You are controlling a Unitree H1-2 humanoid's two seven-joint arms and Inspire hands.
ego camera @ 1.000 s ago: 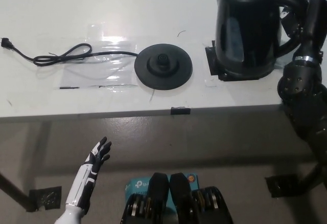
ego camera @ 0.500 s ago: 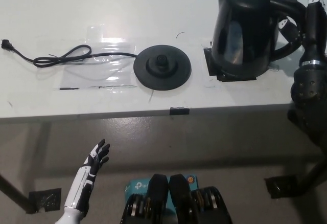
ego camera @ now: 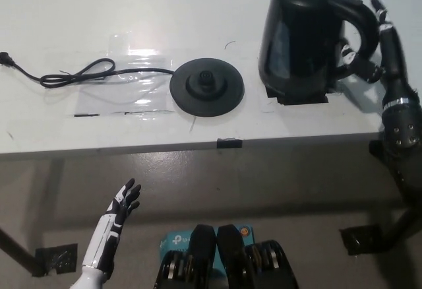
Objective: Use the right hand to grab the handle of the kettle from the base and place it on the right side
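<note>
Standing upright on the white counter, the glossy black plastic kettle sits on a dark tape-marked spot to the right of its round black base, already off it. Its curved handle faces the black right hand, which is still around it, fingers apart but not yet clear. A careless sweep could catch the handle and tip the kettle. The white left hand hangs open below the counter

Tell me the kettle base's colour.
Black, clearest in the head view: the base on the white table.
</note>
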